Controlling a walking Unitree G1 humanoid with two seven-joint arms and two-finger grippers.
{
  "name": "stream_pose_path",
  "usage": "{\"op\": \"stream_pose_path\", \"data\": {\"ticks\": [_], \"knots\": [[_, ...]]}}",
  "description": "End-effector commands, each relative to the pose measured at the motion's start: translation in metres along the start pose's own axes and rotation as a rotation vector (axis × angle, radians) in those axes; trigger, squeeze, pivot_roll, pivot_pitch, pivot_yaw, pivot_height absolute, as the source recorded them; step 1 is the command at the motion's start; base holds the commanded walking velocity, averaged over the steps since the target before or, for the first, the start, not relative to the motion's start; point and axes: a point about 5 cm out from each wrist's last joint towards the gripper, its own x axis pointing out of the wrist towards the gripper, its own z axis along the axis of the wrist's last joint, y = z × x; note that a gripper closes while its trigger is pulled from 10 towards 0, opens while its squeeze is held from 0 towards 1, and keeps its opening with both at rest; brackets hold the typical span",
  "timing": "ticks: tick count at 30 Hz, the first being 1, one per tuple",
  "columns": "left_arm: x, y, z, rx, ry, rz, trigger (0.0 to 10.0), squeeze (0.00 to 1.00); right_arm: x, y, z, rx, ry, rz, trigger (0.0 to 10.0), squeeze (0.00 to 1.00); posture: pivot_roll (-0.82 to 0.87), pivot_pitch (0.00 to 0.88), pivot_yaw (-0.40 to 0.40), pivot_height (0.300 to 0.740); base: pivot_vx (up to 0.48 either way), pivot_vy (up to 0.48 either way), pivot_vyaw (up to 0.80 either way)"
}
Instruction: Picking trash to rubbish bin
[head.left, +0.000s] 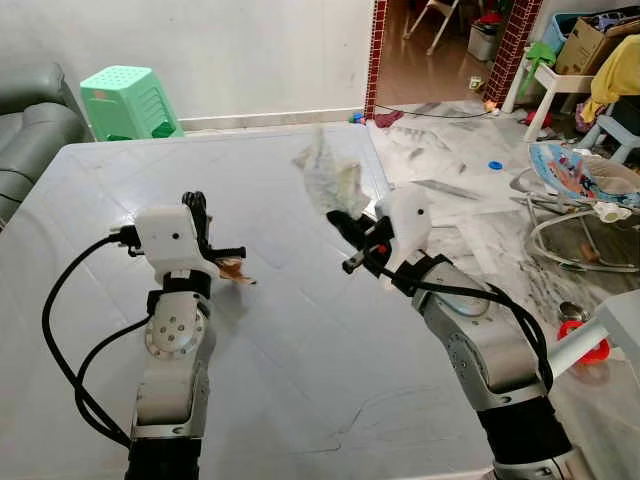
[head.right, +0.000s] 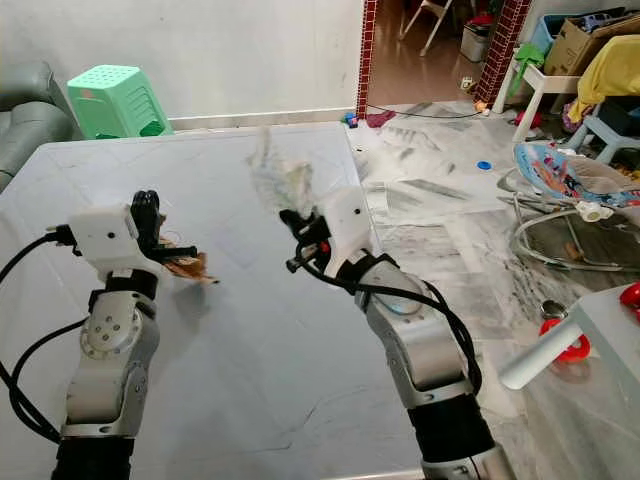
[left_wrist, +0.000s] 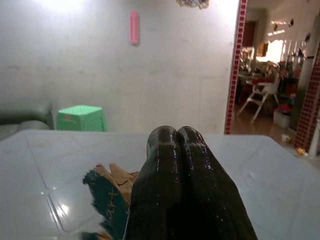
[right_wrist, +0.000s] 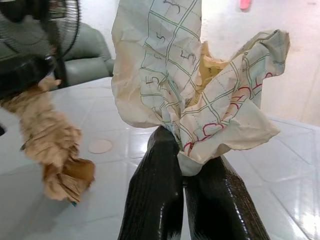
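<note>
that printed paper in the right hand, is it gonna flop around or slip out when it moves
Probably floppy: the crumpled paper fans out loosely above the right hand, pinched only at its lower end. It looks thin and light, so a fast swing may make it flutter. Slipping seems unlikely, since the creased wad sits between closed fingers, though the grip covers little of it.

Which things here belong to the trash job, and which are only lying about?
Part of the job:
- crumpled printed paper, held in the right gripper
- torn brown paper scrap, held in the left gripper

Just lying about:
- green plastic stool
- grey sofa
- baby bouncer
- cardboard box
</note>
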Motion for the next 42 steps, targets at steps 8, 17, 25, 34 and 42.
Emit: {"op": "stream_pose_path", "data": {"ticks": [8,17,25,34,42], "knots": [[-0.0015,-0.0017,0.0030,-0.011,0.031,-0.007,0.0,0.00,0.0053,-0.0009,0.0018,-0.003,-0.022,-0.023,0.0,0.00,-0.04,0.000,0.017,0.740,0.000,0.124,0.00],[-0.0012,-0.0015,0.0019,-0.010,0.056,-0.013,0.0,0.00,0.0074,-0.0022,0.0019,-0.004,-0.027,-0.033,0.0,0.00,-0.03,0.002,0.019,0.740,0.000,0.271,0.00],[-0.0012,-0.0029,0.0017,-0.013,0.067,-0.023,0.0,0.00,0.0088,-0.0013,0.0010,-0.001,-0.030,-0.033,0.0,0.00,-0.03,0.004,0.024,0.740,0.000,0.370,0.00],[-0.0010,-0.0051,0.0009,-0.018,0.080,-0.034,0.0,0.00,0.0094,-0.0023,0.0007,-0.001,-0.032,-0.037,0.0,0.00,-0.03,0.003,0.025,0.740,0.000,0.377,0.00],[-0.0011,-0.0057,0.0006,-0.019,0.086,-0.038,0.0,0.00,0.0096,-0.0024,0.0005,0.002,-0.033,-0.040,0.0,0.00,-0.03,0.004,0.027,0.740,0.000,0.379,0.00]]}}
